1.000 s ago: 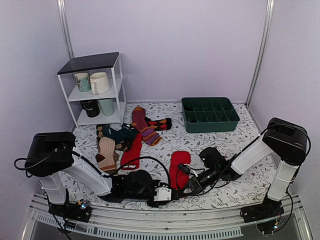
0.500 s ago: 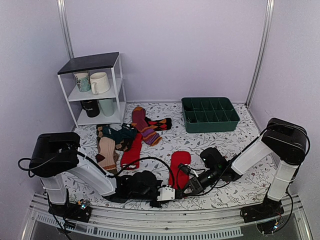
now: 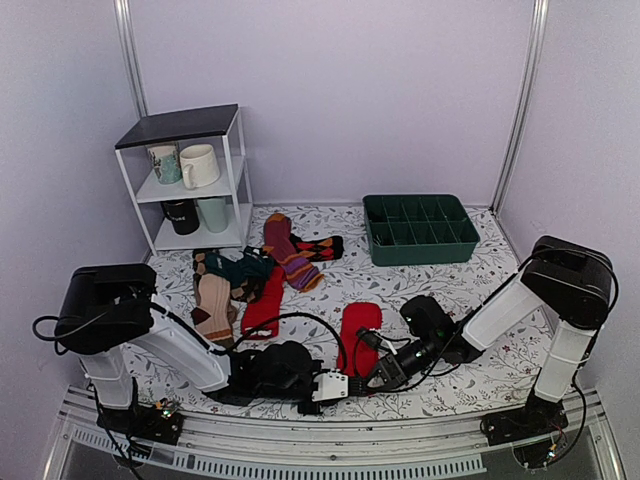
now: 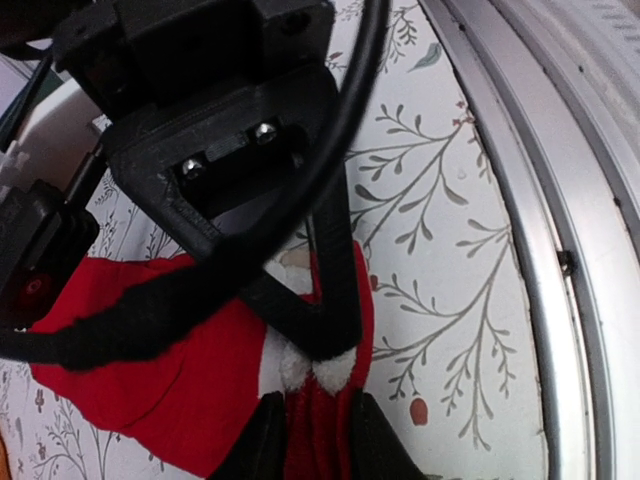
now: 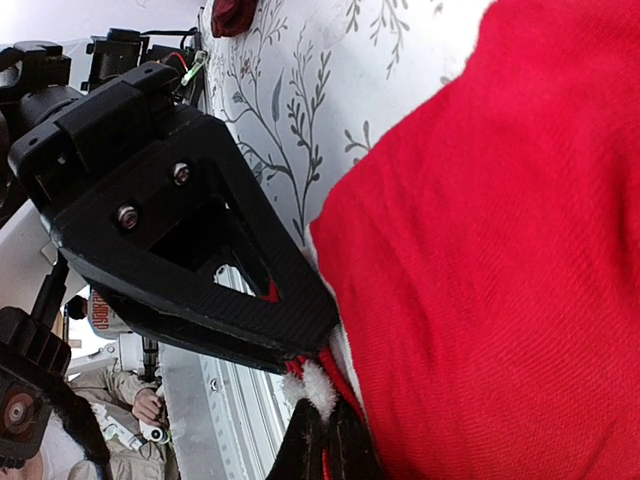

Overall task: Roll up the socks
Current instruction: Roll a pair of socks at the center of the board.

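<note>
The red socks (image 3: 358, 330) lie flat on the floral cloth, toe away from me and the cuff end at the near edge. My left gripper (image 3: 338, 387) and right gripper (image 3: 372, 378) meet tip to tip at that near end. In the left wrist view the left gripper (image 4: 314, 408) is closing on a bunched fold of red sock (image 4: 150, 390), with white fuzz just above its tips. In the right wrist view the right gripper (image 5: 323, 412) is shut on the thin red-and-white cuff edge of the socks (image 5: 500, 250).
A pile of other socks (image 3: 225, 285) lies at the left, with a single red sock (image 3: 263, 305) beside it. A maroon striped sock (image 3: 288, 252) lies further back. A green divided tray (image 3: 420, 228) stands at the back right, a white mug shelf (image 3: 190, 180) at the back left. The metal table rail (image 4: 560, 260) runs just near the grippers.
My left gripper slid slightly right toward the right gripper and its jaws narrowed onto the sock's near end. The right arm stayed still.
</note>
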Tool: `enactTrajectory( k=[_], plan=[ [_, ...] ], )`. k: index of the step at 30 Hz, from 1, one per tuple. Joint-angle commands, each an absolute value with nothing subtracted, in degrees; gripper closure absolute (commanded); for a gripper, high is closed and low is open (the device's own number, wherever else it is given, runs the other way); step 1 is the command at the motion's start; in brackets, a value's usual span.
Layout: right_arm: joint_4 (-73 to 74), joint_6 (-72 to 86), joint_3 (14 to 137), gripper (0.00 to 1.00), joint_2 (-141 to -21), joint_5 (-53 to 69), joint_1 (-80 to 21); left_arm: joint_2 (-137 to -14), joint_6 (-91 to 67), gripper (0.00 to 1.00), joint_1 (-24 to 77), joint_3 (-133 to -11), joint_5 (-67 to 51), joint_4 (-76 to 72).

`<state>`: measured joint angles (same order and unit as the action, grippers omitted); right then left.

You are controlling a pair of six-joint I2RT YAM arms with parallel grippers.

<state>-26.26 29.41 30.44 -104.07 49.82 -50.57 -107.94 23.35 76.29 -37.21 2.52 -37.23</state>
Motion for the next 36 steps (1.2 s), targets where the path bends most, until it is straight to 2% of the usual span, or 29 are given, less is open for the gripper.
enactTrajectory(
  k=[1, 3, 6, 9, 11, 13, 17, 20, 28, 32, 36],
  plan=[
    [-19.2, 29.9, 28.3, 0.99, -107.7, 47.5, -50.9, -107.6, 22.7, 0.87, 76.6, -35.7, 1.9, -32.1],
    [-19.3, 30.0, 28.4, 0.99, -107.8, 47.5, -50.9, -108.1, 22.5, 0.93, 76.6, -36.1, 1.1, -31.9],
    [-19.7, 30.2, 28.2, 0.99, -107.9, 47.5, -50.9, -108.8, 22.2, 0.93, 76.6, -36.4, 0.4, -32.1],
    [-20.0, 30.4, 28.2, 0.99, -107.8, 47.5, -50.9, -109.0, 21.8, 1.0, 76.6, -36.9, -0.7, -31.8],
    [-20.3, 30.4, 28.1, 0.97, -107.2, 47.0, -50.9, -108.9, 20.9, 1.0, 76.1, -37.7, -2.7, -29.9],
    [-20.4, 29.9, 28.0, 0.88, -105.5, 45.6, -50.9, -108.1, 18.7, 1.0, 75.3, -37.9, -5.3, -28.0],
    [-20.1, 26.2, 28.3, 0.64, -98.5, 39.0, -50.7, -106.6, 12.6, 1.0, 72.0, -38.9, -12.9, -22.1],
    [-20.8, 22.7, 28.0, 0.58, -91.7, 33.7, -50.6, -107.6, 7.7, 1.0, 69.8, -41.5, -17.8, -15.1],
    [-37.4, 9.5, 14.5, 0.53, -76.2, 23.4, -53.4, -111.7, 0.8, 1.0, 65.6, -43.9, -27.5, -8.7],
    [-42.3, 1.0, 11.2, 0.52, -76.1, 15.0, -61.8, -114.5, 0.1, 1.0, 64.1, -44.4, -29.4, -6.1],
    [-39.8, -5.2, 13.4, 0.52, -79.4, 5.6, -67.7, -115.2, 0.1, 1.0, 63.6, -43.9, -30.3, -5.6]
  ],
)
